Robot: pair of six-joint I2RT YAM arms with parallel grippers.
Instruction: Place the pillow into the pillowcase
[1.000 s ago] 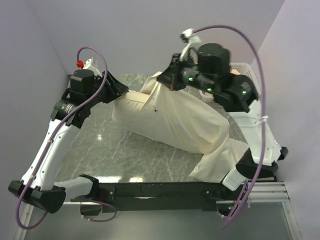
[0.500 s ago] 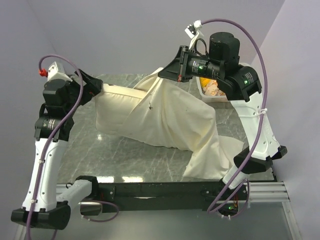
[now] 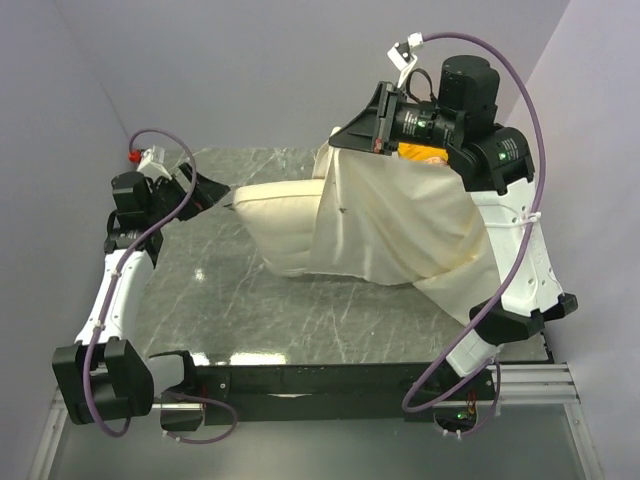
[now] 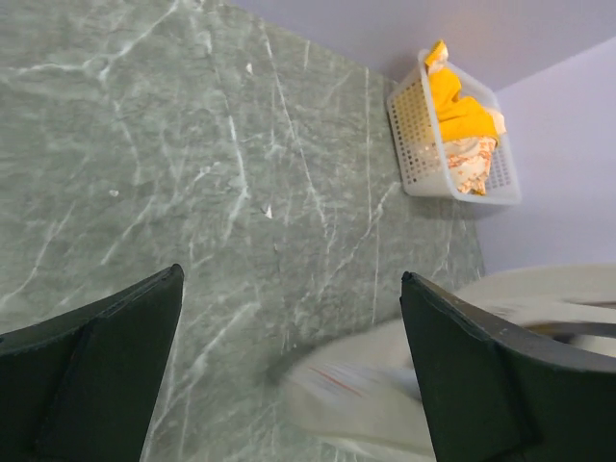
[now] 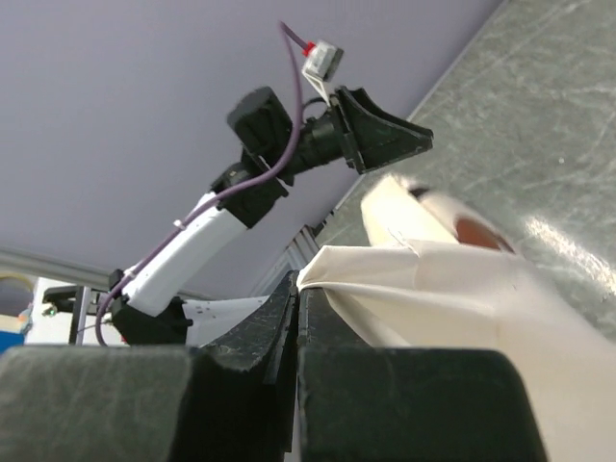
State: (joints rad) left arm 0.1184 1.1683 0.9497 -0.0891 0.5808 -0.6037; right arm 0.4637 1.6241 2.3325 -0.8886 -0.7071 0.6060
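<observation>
The pillow [image 3: 275, 215] has its plump left end bare in the air and its right part under the pillowcase [image 3: 400, 220]. My right gripper [image 3: 348, 142] is shut on the pillowcase's upper edge and holds it high, so the cloth hangs down to the table. In the right wrist view the gripper [image 5: 298, 289] pinches the cloth [image 5: 433, 289], and the pillow's brown print [image 5: 476, 231] peeks out. My left gripper [image 3: 215, 190] is open at the pillow's left end. In the left wrist view its jaws [image 4: 291, 274] stand wide apart with the blurred pillow [image 4: 385, 395] beyond them.
A white perforated basket [image 4: 423, 144] with yellow cloth [image 4: 462, 101] stands at the back right of the green marble table [image 3: 210, 290], behind my right arm. Purple walls close in at the back and both sides.
My right gripper has kept holding the pillowcase up high. My left gripper swung out left with the pillow end, then came back right and now stands open. The pillow's left end is now bare.
</observation>
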